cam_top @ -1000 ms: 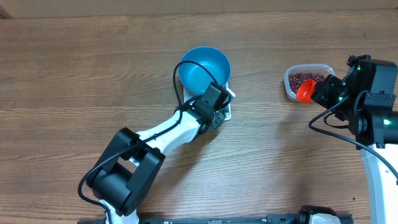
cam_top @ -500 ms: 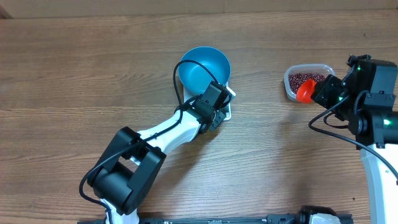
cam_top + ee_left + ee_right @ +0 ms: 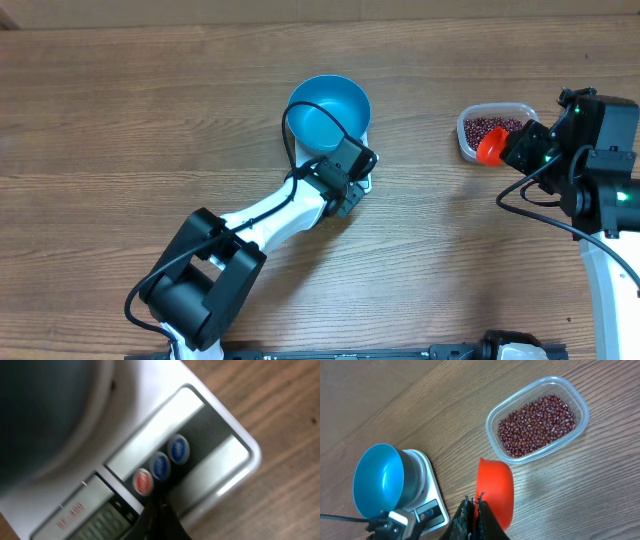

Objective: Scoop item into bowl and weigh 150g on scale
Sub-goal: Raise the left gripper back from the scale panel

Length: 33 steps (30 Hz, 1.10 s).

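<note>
Left gripper [image 3: 156, 510] pressed together over scale [image 3: 150, 425]; right gripper [image 3: 474, 505] pinching scoop [image 3: 495, 492] beside beans [image 3: 537, 425]

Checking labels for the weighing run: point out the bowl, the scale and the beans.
bowl [image 3: 377, 480]: right wrist view, blue inside surface.
scale [image 3: 431, 513]: right wrist view, button panel at its near edge.
beans [image 3: 537, 425]: right wrist view, middle of the pile.
</note>
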Motion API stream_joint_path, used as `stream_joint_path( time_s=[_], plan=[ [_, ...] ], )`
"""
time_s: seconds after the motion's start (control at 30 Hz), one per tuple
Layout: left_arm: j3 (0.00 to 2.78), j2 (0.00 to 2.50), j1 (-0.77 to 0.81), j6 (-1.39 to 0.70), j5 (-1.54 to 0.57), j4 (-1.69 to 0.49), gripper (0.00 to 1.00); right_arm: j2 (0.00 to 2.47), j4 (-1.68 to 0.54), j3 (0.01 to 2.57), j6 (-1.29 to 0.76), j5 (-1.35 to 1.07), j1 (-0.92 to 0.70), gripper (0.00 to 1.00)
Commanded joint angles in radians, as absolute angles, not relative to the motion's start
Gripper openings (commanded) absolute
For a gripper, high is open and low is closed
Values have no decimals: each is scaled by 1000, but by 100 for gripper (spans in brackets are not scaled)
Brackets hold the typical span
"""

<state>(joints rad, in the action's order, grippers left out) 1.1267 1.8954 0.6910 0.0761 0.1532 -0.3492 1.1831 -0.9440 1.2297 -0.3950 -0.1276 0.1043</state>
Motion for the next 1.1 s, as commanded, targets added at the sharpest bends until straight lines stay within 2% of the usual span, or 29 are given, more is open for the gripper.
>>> stream_joint_path(
  time_s=[0.0, 0.17, 0.2, 0.23, 0.27, 0.77, 1.07],
  plan=[
    [1096, 1872, 715, 44, 130, -381, 4, 1182, -942, 1258, -391, -132, 108, 4],
    [1096, 1774, 724, 44, 130, -441, 4, 1182, -949, 1258, -391, -132, 108, 4],
    [1096, 1732, 724, 44, 131, -470, 11, 1182, -952, 1258, -391, -131, 108, 4],
    [1096, 1712, 724, 44, 131, -480, 34, 1182, -953, 1258, -391, -131, 108, 4],
    [1096, 1683, 724, 44, 132, -494, 100, 1182, -955, 1258, -391, -131, 108, 4],
    [1096, 1270, 590, 12, 149, -681, 100, 1182, -955, 1258, -387, -131, 108, 4],
    [1096, 1211, 554, 14, 126, -707, 99, 1182, -952, 1258, -384, -131, 108, 4]
  ],
)
